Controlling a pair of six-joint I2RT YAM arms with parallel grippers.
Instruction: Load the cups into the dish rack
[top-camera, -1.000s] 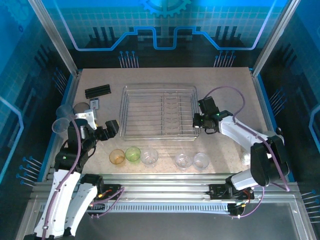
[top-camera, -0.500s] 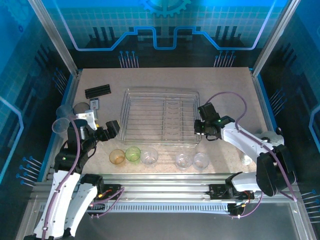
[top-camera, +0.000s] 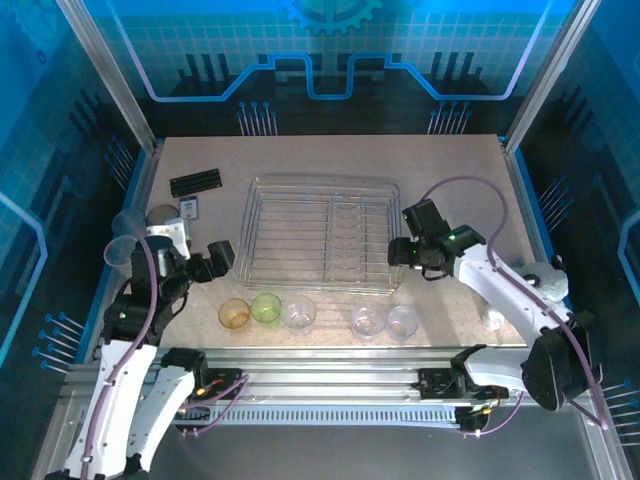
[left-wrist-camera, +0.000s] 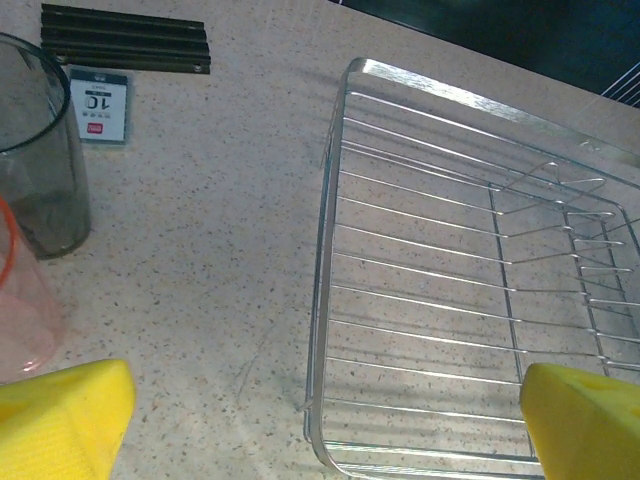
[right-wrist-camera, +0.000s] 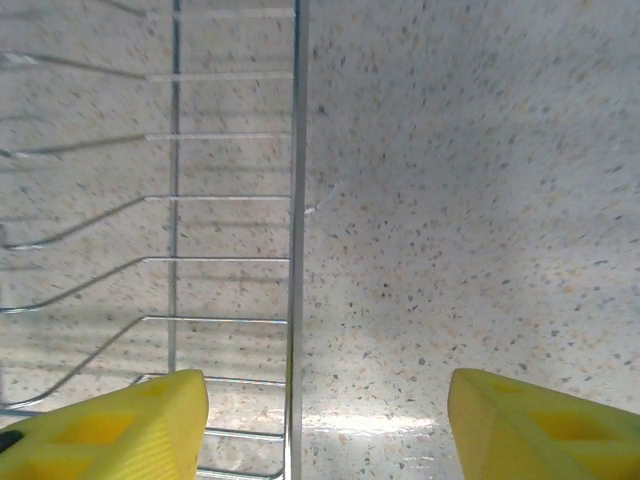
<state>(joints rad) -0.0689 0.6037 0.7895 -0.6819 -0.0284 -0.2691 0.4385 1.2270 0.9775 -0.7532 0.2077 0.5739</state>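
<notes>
Dish rack (top-camera: 320, 232) stands mid-surface and is unloaded; no cup sits on its rods. Five cups stand in a row between the rack and the near edge: orange cup (top-camera: 234, 314), green cup (top-camera: 266, 307), then three clear ones ending in the rightmost clear cup (top-camera: 402, 320). A smoky grey cup (left-wrist-camera: 35, 150) and a pinkish cup (left-wrist-camera: 20, 300) stand upright left of the rack. Left gripper (top-camera: 222, 258) is spread and empty, just off the rack's near-left corner. Right gripper (top-camera: 400, 252) is spread and empty above the rack's right rail. Judgement: the first pick is not yet made. The next move calls for the left gripper to go to the grey and pinkish cups left of the rack.
</notes>
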